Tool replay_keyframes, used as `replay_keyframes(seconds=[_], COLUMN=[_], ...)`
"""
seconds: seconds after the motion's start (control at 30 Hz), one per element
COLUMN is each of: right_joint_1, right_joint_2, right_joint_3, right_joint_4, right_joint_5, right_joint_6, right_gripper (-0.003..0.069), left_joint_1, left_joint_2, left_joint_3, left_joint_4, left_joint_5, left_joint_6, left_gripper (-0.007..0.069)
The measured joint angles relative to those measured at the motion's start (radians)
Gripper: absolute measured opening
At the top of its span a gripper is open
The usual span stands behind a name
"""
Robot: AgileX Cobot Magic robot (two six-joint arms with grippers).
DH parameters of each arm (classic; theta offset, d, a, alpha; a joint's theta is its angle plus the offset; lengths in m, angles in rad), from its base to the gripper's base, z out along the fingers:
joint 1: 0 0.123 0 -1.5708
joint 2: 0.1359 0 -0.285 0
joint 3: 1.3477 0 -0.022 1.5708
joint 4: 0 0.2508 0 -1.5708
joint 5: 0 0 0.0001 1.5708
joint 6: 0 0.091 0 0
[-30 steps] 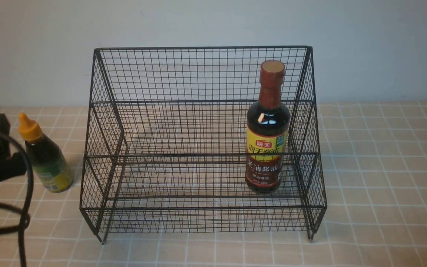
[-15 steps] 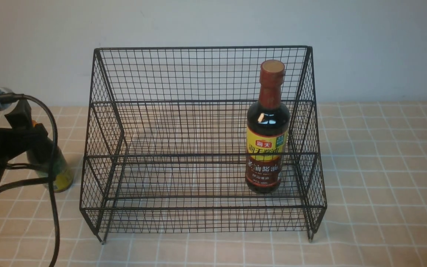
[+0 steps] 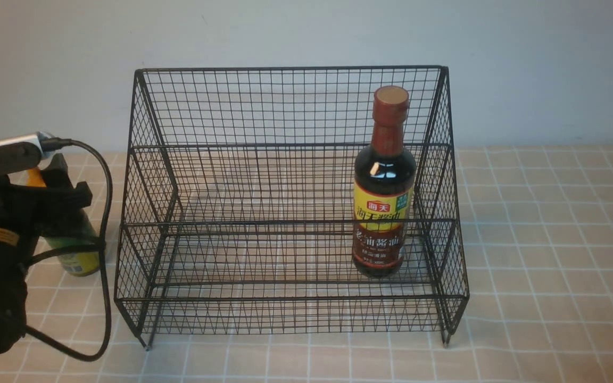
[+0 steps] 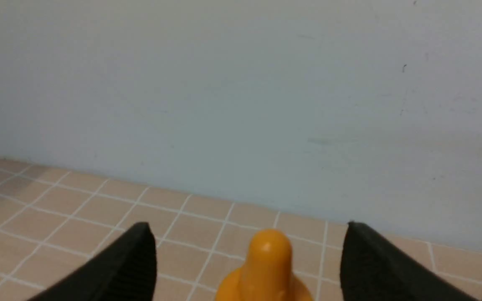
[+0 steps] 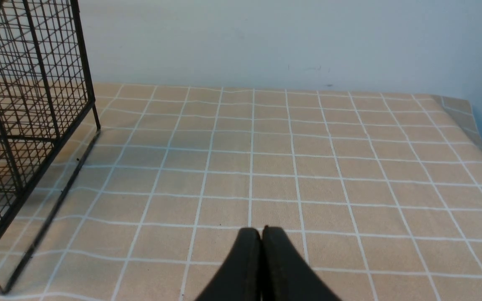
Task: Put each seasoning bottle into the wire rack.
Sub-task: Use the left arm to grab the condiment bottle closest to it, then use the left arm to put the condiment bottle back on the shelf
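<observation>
The short seasoning bottle [image 3: 79,254], dark with a green-yellow label, stands on the table just left of the wire rack [image 3: 290,68]. My left gripper [image 3: 65,183] is open, one finger on each side of the bottle's upper part. In the left wrist view the orange nozzle cap [image 4: 268,259] rises between the two black fingers [image 4: 134,259] without touching either. The tall seasoning bottle [image 3: 383,213], with a brown-red cap and a yellow-and-red label, stands upright on the rack's lower tier at the right. My right gripper [image 5: 261,234] is shut on nothing, low over the table to the right of the rack [image 5: 27,104].
A tan checked cloth [image 3: 551,239] covers the table and a pale wall [image 3: 306,32] stands close behind the rack. The left arm's black cable [image 3: 105,213] loops down beside the rack's left side. The table's right edge [image 5: 475,125] shows in the right wrist view.
My left arm has come in from the left and come down, so its open fingers now straddle the short bottle and hide most of it. The bottles and rack have not moved.
</observation>
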Motion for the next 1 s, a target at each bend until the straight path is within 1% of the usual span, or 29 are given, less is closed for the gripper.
replay_keyframes(seconds=[0.07, 0.1, 0.2, 0.27, 0.37, 0.43, 0.57, 0.7, 0.9, 1.0], right_joint_1=[0.0, 0.0, 0.0, 0.0, 0.0, 0.0, 0.0, 0.0, 0.0, 0.0], right_joint_2=[0.0, 0.0, 0.0, 0.0, 0.0, 0.0, 0.0, 0.0, 0.0, 0.0], right_joint_3=[0.0, 0.0, 0.0, 0.0, 0.0, 0.0, 0.0, 0.0, 0.0, 0.0], right_joint_4=[0.0, 0.0, 0.0, 0.0, 0.0, 0.0, 0.0, 0.0, 0.0, 0.0], right_joint_5=[0.0, 0.0, 0.0, 0.0, 0.0, 0.0, 0.0, 0.0, 0.0, 0.0], right_joint_6=[0.0, 0.0, 0.0, 0.0, 0.0, 0.0, 0.0, 0.0, 0.0, 0.0], right_gripper=[-0.0014, -0.0014, -0.0014, -0.0014, -0.0014, -0.0014, -0.0014, -0.0014, -0.0014, -0.0014], left_joint_1=[0.0, 0.0, 0.0, 0.0, 0.0, 0.0, 0.0, 0.0, 0.0, 0.0], left_joint_2=[0.015, 0.021, 0.025, 0.022, -0.017, -0.052, -0.16, -0.271, -0.461, -0.574], left_joint_3=[0.0, -0.001, -0.008, -0.009, -0.009, -0.009, -0.009, -0.009, -0.008, -0.016], left_joint_4=[-0.018, -0.023, -0.023, -0.02, -0.009, -0.007, -0.006, -0.006, -0.005, -0.005], left_joint_5=[0.0, 0.0, 0.001, 0.012, 0.084, 0.148, 0.325, 0.446, 0.558, 0.641], left_joint_6=[0.0, 0.002, 0.016, 0.031, 0.059, 0.085, 0.183, 0.251, 0.273, 0.274], left_gripper=[0.048, 0.0417, 0.0268, 0.0274, 0.0277, 0.0277, 0.0277, 0.0277, 0.0277, 0.0277])
